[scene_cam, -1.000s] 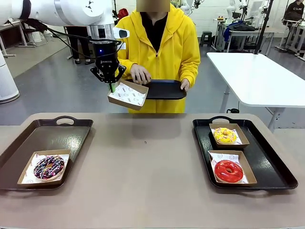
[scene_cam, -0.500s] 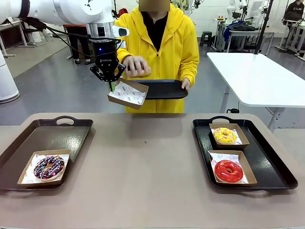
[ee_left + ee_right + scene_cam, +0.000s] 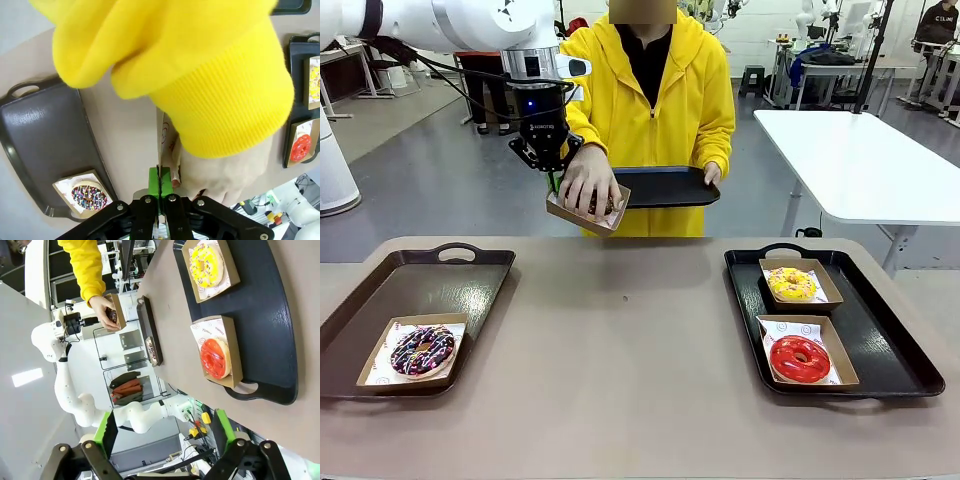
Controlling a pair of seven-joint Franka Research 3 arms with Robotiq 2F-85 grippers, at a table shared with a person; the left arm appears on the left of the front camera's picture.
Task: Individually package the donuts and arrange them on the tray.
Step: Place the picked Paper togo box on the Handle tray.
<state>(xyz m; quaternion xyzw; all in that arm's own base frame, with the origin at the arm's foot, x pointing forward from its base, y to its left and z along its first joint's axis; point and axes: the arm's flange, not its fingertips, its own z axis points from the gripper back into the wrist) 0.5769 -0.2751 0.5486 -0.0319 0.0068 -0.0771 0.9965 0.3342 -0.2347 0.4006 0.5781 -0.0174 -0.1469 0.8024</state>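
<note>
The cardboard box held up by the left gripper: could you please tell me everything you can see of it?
The box is a shallow open tray of brown cardboard lined with white printed paper. It hangs tilted in the air above the table's far edge, pinched at one wall by the shut left gripper. The person's hand rests over it, setting in a dark donut, mostly hidden. Behind it the person holds a small black tray.
</note>
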